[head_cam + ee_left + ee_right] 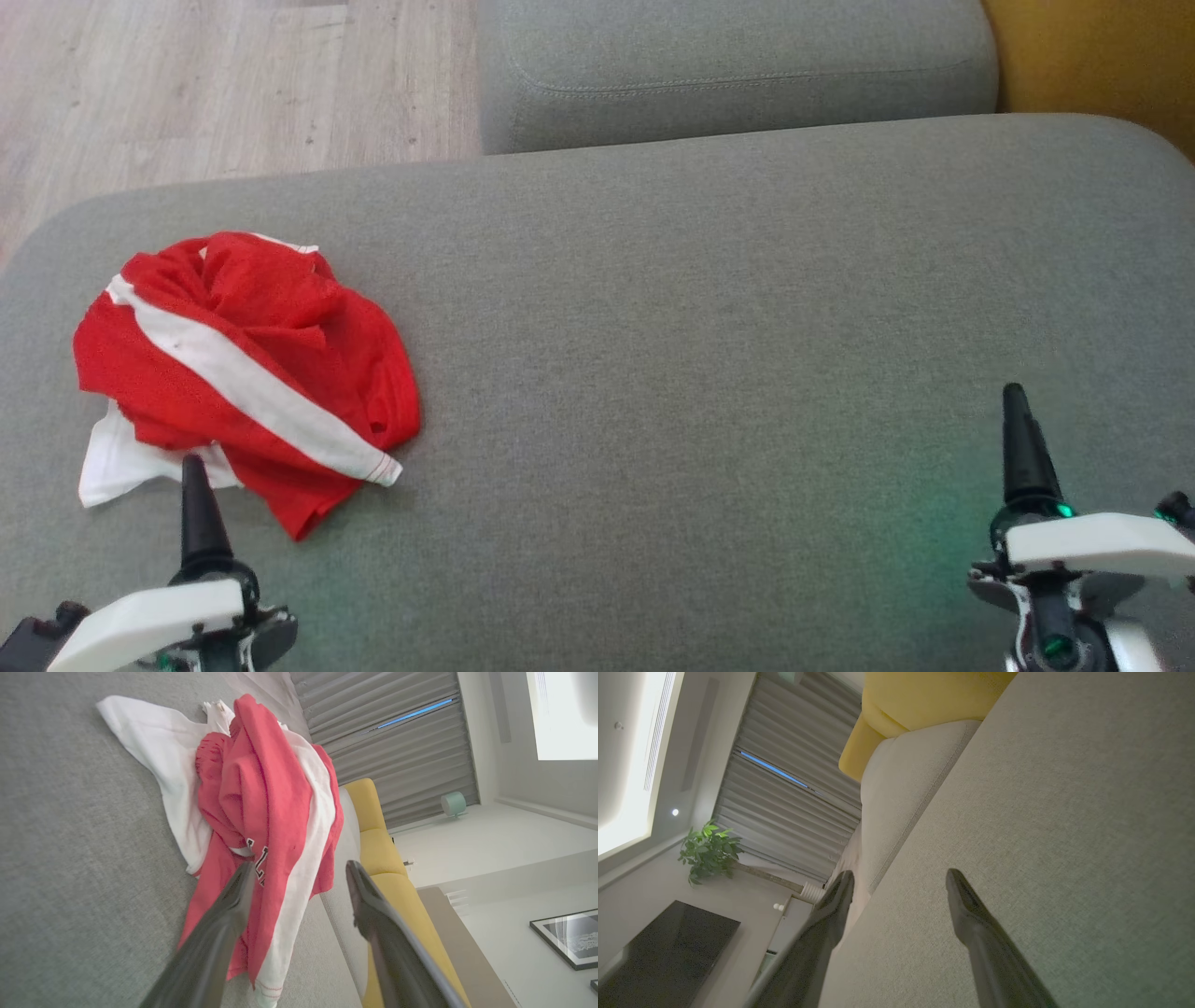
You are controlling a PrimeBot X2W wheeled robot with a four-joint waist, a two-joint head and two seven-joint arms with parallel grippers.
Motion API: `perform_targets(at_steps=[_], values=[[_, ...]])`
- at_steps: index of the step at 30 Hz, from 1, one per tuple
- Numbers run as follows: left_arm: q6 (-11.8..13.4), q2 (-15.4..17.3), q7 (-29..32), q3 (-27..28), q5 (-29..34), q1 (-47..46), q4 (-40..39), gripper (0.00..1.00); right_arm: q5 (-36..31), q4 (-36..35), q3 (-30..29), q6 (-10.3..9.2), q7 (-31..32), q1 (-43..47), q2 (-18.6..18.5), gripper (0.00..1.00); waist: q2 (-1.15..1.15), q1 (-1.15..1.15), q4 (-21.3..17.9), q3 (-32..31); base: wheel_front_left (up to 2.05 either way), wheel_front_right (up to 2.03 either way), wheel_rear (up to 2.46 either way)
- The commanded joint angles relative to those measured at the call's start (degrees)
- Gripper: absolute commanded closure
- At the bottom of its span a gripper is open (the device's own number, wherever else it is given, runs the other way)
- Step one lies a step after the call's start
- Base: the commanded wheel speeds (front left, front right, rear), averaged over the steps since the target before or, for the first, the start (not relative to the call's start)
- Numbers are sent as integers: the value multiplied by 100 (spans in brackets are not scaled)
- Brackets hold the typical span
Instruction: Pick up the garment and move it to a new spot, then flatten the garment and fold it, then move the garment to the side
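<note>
Finding one: the red and white jersey lies in a crumpled heap on the left part of the grey seat cushion, near its rounded left end. It is neither flattened nor folded, so we judge the first pick-up still to be made.

Finding two: the left gripper is the nearer tool by a wide margin. In the head view its finger rises at the heap's near edge, beside the white flap. The jersey therefore lies straight ahead of it, along the line of its fingers. In the left wrist view the two fingers stand apart with nothing clamped, and the red cloth and white stripe sit just beyond the tips. We cannot tell whether a fingertip touches the fabric.

Finding three: the broad white stripe marks the heap's long axis. In the head view it runs from far left to near right, ending at a hemmed corner on the side toward the cushion's middle.

Finding four: the right gripper is parted and empty over bare cushion, well apart from the jersey on the right side.

Assessment: the coming move is a short forward and downward reach by the left arm.
</note>
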Motion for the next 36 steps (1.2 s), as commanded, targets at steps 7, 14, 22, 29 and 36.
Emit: perform_targets(at_steps=[7, 14, 22, 29, 36], values=[[97, 48, -161, -67, 783, -253, -474, 0, -911, -394, 200, 17, -180, -306, -29, 0, 0, 0, -21, 25, 0, 0, 0], [126, 51, -280, -367, 1672, -215, -684, 0, -1585, -533, 197, 18, -299, -309, -31, 0, 0, 0, -33, 66, 0, 0, 0], [308, 54, -417, -554, 2557, -208, -888, 0, -2319, -611, 288, 20, -434, -310, -34, 0, 0, 0, -44, 100, 0, 0, 0], [333, 83, -536, -787, 3366, -185, -847, 0, -2906, -647, 374, 21, -553, -329, -36, 0, 0, 0, -61, 122, 0, 0, 0], [478, 162, -654, -1045, 4007, -224, -860, 0, -3507, -662, 440, 23, -670, -334, -39, 0, 0, 0, -65, 139, 0, 0, 0]])
